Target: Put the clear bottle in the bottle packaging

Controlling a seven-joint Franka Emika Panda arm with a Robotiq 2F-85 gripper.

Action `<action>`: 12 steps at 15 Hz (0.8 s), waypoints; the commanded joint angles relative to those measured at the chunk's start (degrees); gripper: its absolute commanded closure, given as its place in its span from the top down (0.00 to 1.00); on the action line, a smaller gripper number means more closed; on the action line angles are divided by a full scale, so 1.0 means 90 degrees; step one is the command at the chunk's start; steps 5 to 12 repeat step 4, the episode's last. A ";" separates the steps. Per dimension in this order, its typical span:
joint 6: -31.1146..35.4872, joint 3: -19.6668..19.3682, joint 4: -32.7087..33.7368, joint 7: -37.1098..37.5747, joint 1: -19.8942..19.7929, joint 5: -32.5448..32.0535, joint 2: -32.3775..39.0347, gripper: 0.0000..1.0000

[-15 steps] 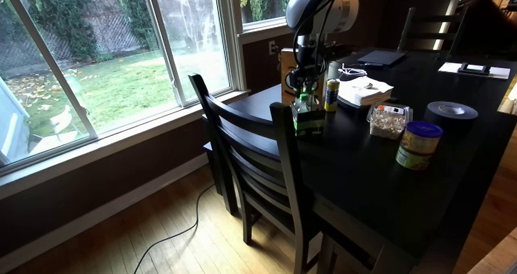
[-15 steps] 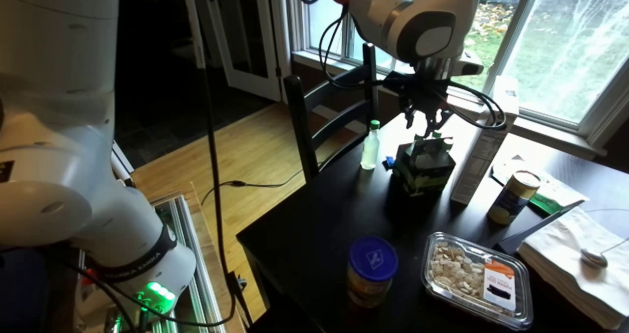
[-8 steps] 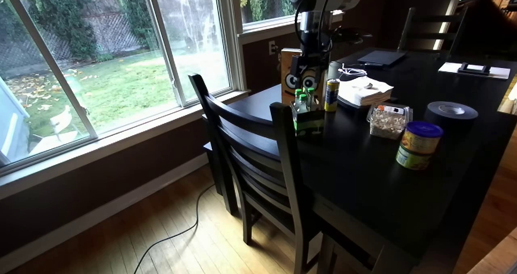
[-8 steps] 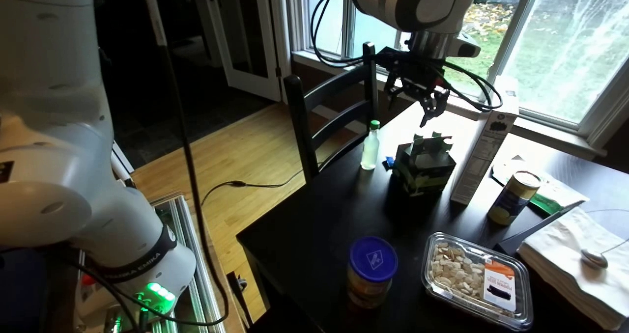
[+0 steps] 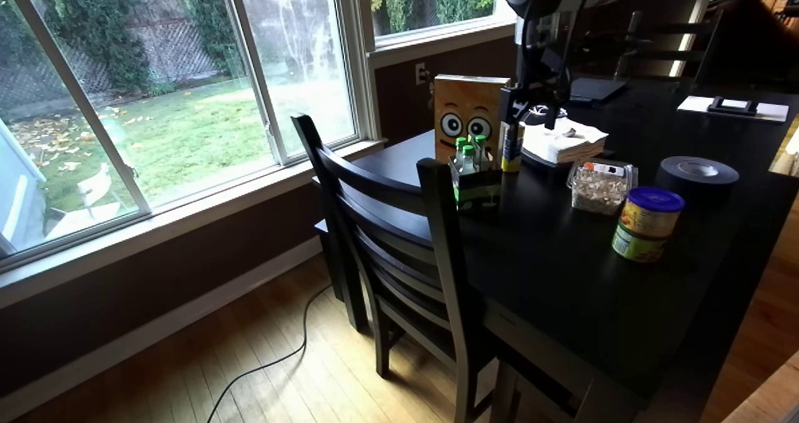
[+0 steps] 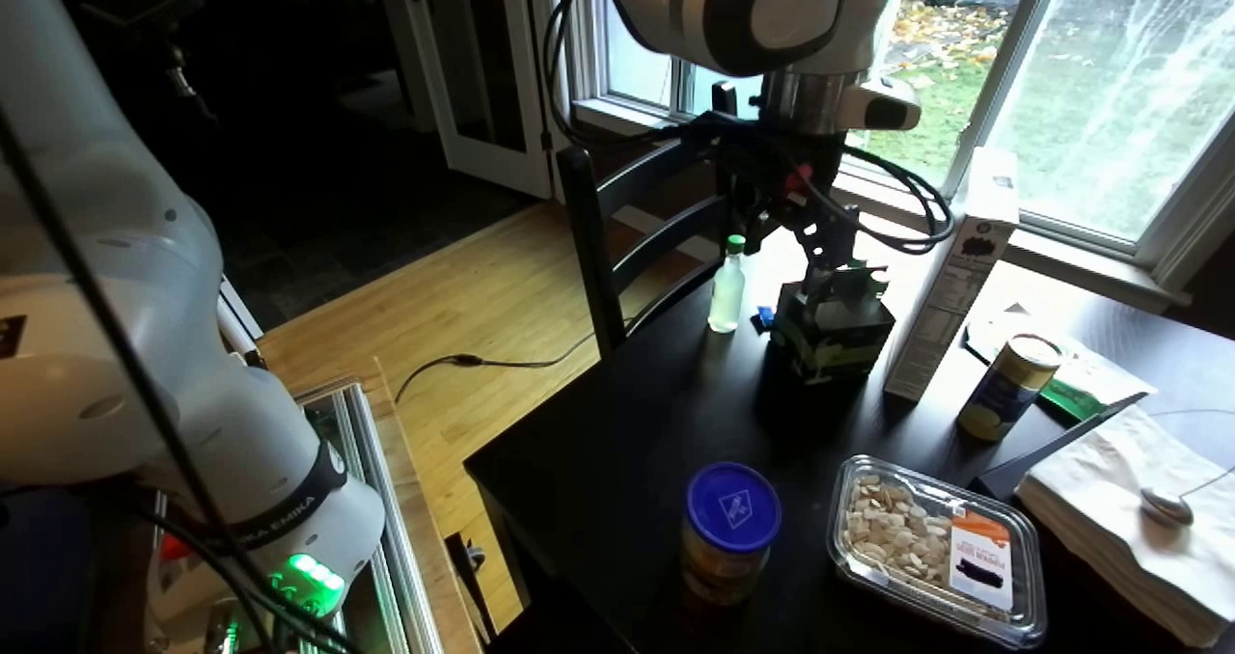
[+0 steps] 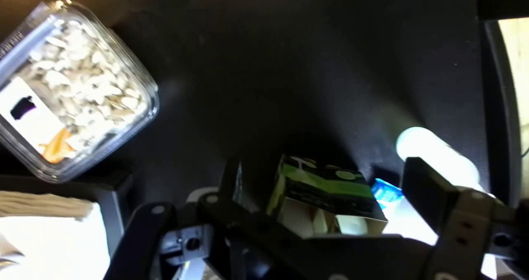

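Note:
The clear bottle [image 6: 727, 297], pale greenish with a green cap, stands upright on the table near its edge, apart from the packaging. In the wrist view the bottle [image 7: 438, 156] glows bright beyond the right-hand finger, which covers part of it. The bottle packaging [image 6: 835, 340] is a dark green open-topped carton beside it; green bottle caps rise out of the packaging [image 5: 477, 192] in an exterior view. My gripper [image 6: 786, 257] hangs above the table to the right of the packaging as that view shows it, its fingers wide apart. Nothing is held in the gripper [image 7: 324, 172].
A tall orange box [image 5: 459, 108] and a yellow-and-dark can [image 6: 1008, 389] stand behind the packaging. A tub of seeds [image 6: 897, 533], a blue-lidded jar [image 6: 730, 519] and a napkin stack [image 6: 1110, 529] are nearby. A chair [image 6: 591, 249] stands close to the bottle's edge.
The fingers have spread apart above the packaging. My gripper has risen off the caps there, then shifted away from them, rightward in an exterior view. Bottle and packaging have stayed put.

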 commanded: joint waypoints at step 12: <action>0.0213 -0.0094 -0.0679 0.0338 -0.0007 -0.0275 -0.0578 1.00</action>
